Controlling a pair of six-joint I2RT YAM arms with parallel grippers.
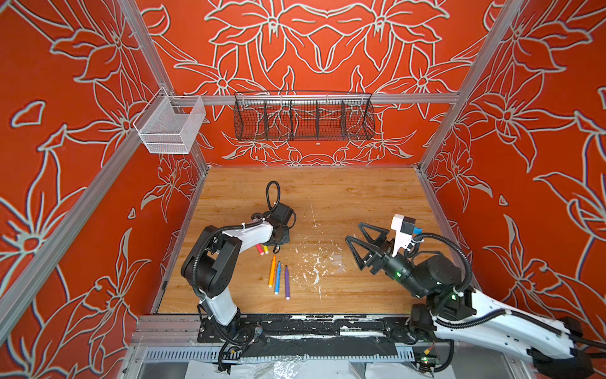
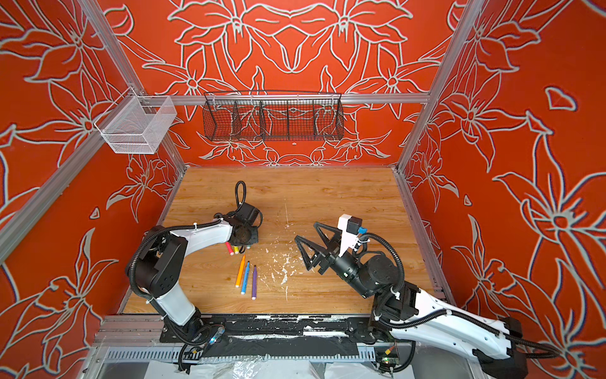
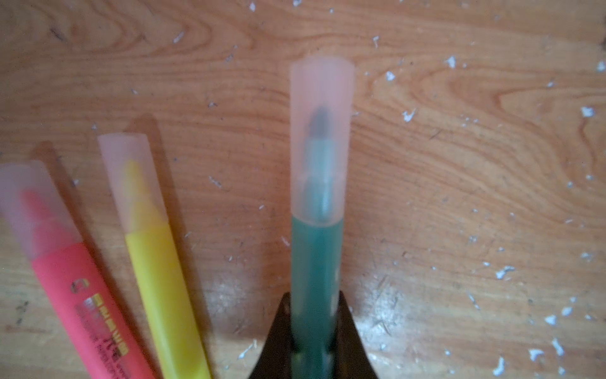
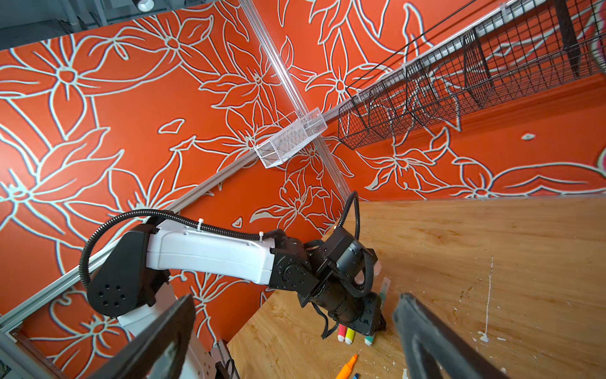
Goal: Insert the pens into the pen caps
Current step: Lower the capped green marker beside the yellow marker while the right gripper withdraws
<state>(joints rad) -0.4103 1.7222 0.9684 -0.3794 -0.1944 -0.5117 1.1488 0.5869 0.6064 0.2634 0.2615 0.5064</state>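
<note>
Left gripper (image 3: 316, 316) clamps the capped green pen (image 3: 317, 259), seemingly low over the bench (image 1: 360, 197); right gripper (image 1: 354, 231) hangs wide open.

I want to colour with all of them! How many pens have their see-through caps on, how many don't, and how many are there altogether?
Pens with clear plastic caps on: 3 (red-pink felt-tip pen, yellow felt-tip pen, green felt-tip pen)
Pens without caps: 3 (orange felt-tip pen, blue felt-tip pen, purple felt-tip pen)
Total: 6 pens
</note>
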